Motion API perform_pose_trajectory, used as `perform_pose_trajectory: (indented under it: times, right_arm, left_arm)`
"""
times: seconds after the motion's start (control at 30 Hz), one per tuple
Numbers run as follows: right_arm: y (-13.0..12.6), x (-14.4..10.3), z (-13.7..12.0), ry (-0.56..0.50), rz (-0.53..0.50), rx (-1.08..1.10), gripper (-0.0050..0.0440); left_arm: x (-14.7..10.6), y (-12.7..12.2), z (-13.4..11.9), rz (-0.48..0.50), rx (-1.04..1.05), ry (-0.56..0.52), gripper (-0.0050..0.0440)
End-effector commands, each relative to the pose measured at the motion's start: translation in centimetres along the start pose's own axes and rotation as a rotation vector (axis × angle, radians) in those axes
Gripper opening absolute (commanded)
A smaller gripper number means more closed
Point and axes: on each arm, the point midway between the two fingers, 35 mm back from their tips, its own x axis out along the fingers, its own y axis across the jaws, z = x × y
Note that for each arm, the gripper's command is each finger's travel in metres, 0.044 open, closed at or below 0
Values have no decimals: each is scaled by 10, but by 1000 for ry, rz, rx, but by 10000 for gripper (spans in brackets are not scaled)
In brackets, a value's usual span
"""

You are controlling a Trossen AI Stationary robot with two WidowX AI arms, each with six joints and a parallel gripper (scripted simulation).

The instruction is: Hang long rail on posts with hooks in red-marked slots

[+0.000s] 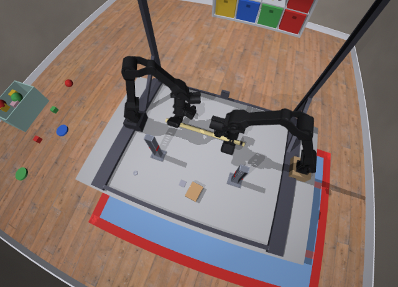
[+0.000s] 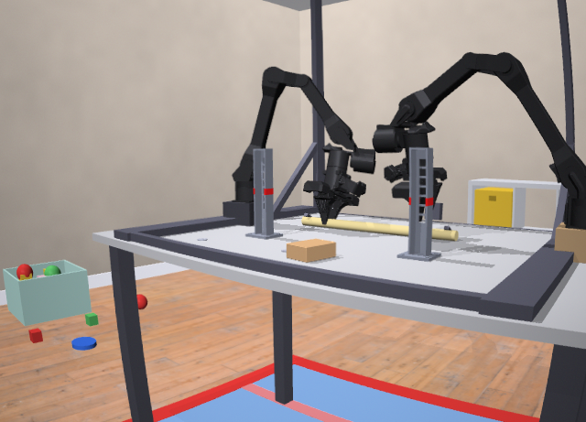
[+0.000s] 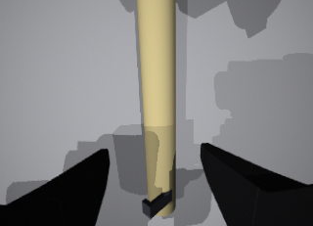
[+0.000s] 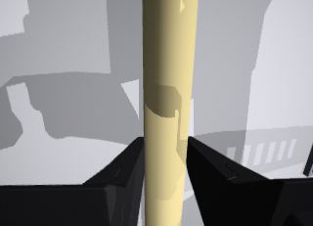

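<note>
Beige walls (image 2: 142,101) enclosed a wood-plank floor (image 1: 193,42) (image 2: 227,323); a white cubby shelf (image 1: 213,7) (image 2: 519,182) (colored bins inside) stood beyond the table (image 2: 330,308).
</note>
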Motion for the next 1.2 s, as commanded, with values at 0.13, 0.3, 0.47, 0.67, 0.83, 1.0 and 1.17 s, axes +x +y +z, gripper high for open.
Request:
perform_pose_trajectory:
  times: [0.13,0.3,0.47,0.67,0.83,1.0,1.17]
  right_arm:
    - [0,-3,3,-13,6,3,-50]
    - [0,-3,3,-13,6,3,-50]
    - [0,-3,3,-13,6,3,-50]
    - [0,-3,3,-13,6,3,-50]
    - [0,-3,3,-13,6,3,-50]
    - [0,-3,3,-13,6,3,-50]
    - [0,-3,3,-13,6,3,-50]
  left_arm:
    - [7,-27,8,335,-7,-39,225]
    - [14,-37,5,471,-6,-48,225]
    - [15,-38,4,496,-5,-50,225]
    - [23,-29,3,497,-3,-34,225]
    - [30,-26,1,498,-2,-30,225]
    - [35,-22,2,498,-3,-31,225]
    - [41,-19,2,498,-3,-29,225]
